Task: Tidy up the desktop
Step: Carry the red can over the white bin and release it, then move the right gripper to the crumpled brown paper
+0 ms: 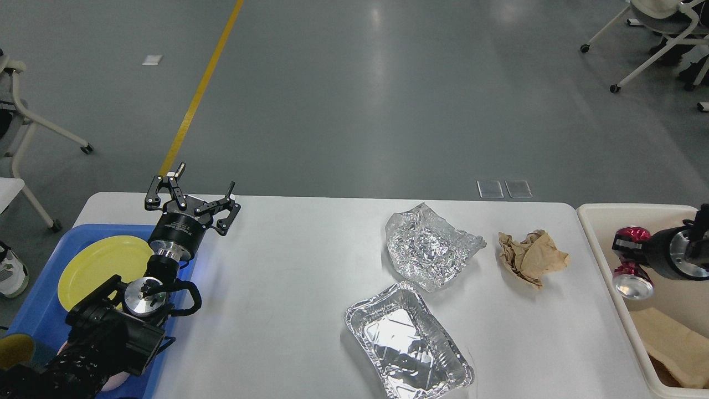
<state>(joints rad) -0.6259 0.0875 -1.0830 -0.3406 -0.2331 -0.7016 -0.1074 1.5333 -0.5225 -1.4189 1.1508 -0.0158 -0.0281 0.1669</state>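
The white desktop (pixel 288 288) carries a crumpled foil sheet (pixel 429 246), a foil tray (pixel 407 343) and a crumpled brown paper wad (pixel 530 256). My right gripper (pixel 625 255) is shut on a crushed red can (pixel 631 269) and holds it over the cream bin (pixel 626 213) at the table's right end. My left gripper (pixel 191 197) is open and empty, raised above the table's left part beside the blue tray (pixel 39 299).
The blue tray holds a yellow plate (pixel 97 269). The bin has brown paper (pixel 673 343) at its bottom. Chairs stand on the floor at the far left (pixel 33 127) and top right (pixel 659 33).
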